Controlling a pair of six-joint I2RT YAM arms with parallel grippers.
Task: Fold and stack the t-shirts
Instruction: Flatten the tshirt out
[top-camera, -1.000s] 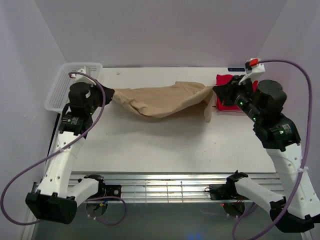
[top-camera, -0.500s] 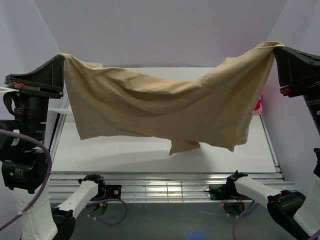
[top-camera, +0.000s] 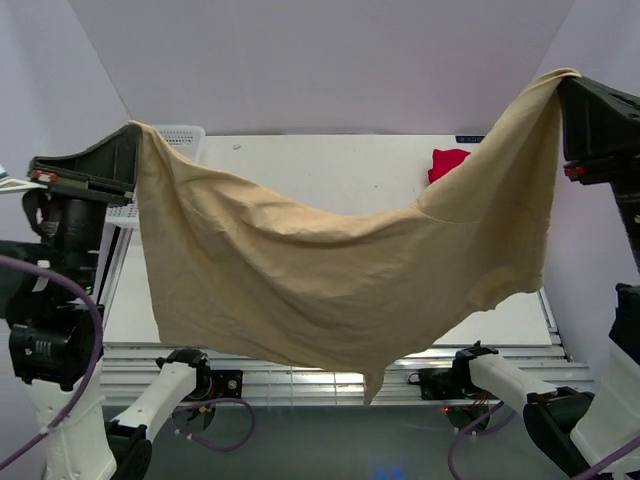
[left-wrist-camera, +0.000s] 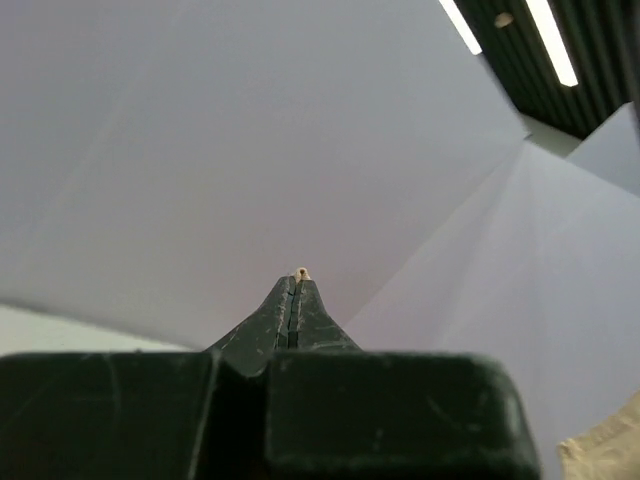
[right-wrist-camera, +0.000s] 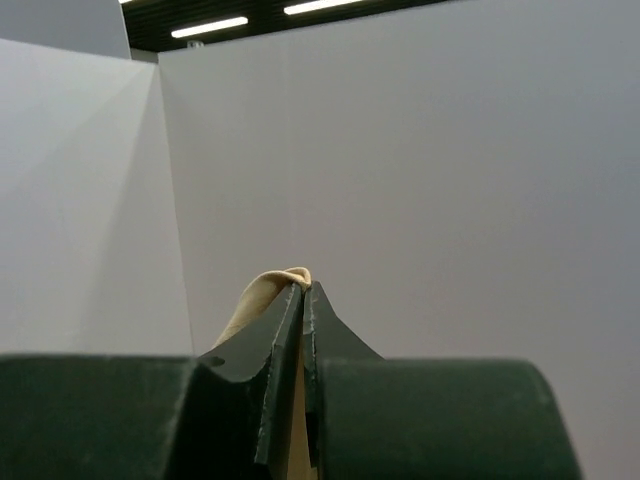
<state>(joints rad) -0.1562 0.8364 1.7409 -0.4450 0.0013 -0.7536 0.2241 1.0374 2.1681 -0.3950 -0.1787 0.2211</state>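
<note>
The tan-beige t-shirt (top-camera: 330, 280) hangs spread in the air between both grippers, high above the table, its lower edge reaching past the table's near edge. My left gripper (top-camera: 133, 135) is shut on its left corner; a bit of tan cloth shows at the tips in the left wrist view (left-wrist-camera: 301, 272). My right gripper (top-camera: 562, 85) is shut on its right corner; tan cloth pokes out between the fingers in the right wrist view (right-wrist-camera: 275, 290). The red t-shirt (top-camera: 447, 160) lies at the table's far right, mostly hidden behind the tan one.
A white mesh basket (top-camera: 180, 135) sits at the far left corner, mostly hidden by the shirt and left arm. The white table (top-camera: 330, 170) shows beyond the hanging shirt. Pale walls enclose left, back and right.
Both grippers have lifted the tan t-shirt from the table high into the air. Over the last half second it has swung towards the camera and hangs lower, uncovering the red t-shirt.
</note>
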